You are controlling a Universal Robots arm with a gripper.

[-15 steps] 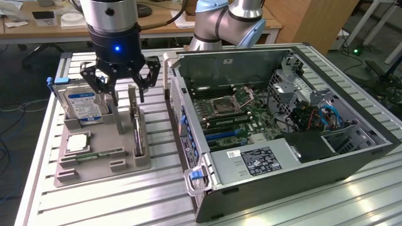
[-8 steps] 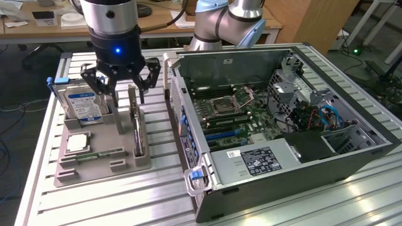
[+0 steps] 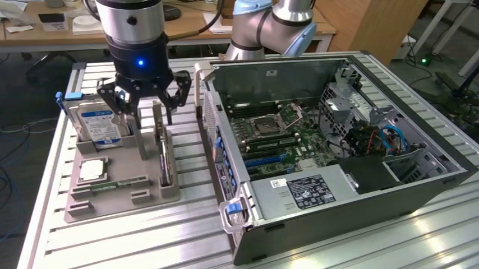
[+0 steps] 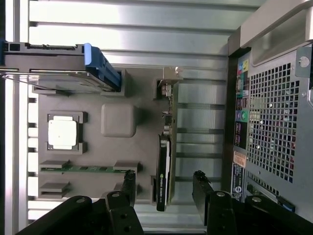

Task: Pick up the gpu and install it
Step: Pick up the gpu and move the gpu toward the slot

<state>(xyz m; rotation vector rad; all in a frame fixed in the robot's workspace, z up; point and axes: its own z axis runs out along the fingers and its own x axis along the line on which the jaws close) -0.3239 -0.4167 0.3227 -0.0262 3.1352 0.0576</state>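
Step in hand, by my reading: approach for the pick, with no grasp made. Your tool [image 3: 148,115] hangs over the grey parts tray [image 3: 120,202] with its jaws spread wide and nothing between them but air. The gpu [image 4: 163,166] stands on its long edge in a slot along the side of the tray nearest the open computer case [image 3: 419,168], so it has not been lifted or installed. In the wrist view the two fingers [image 4: 128,183] sit one on each side of the card's thin edge, near one end of it, and the card lies roughly midway between them. I see no contact, though you cannot judge the height above the card exactly from either view. Neighbours in the tray: the blue-labelled hard drive [image 3: 98,126] stands upright just beside the tool on the side away from the case, and the processor [image 3: 91,170] lies flat and the green memory stick [image 3: 116,184] stands on its long edge, both apart from the card. The case lies on its side on the slatted surface [image 3: 134,241] with the motherboard [image 3: 281,137] exposed and the blue expansion slots [image 3: 263,161] showing no card. Judgement: a clean pick calls for the jaws square to the card's faces, low enough to bite on the board rather than its top edge, and clear of the hard drive and the slot walls.
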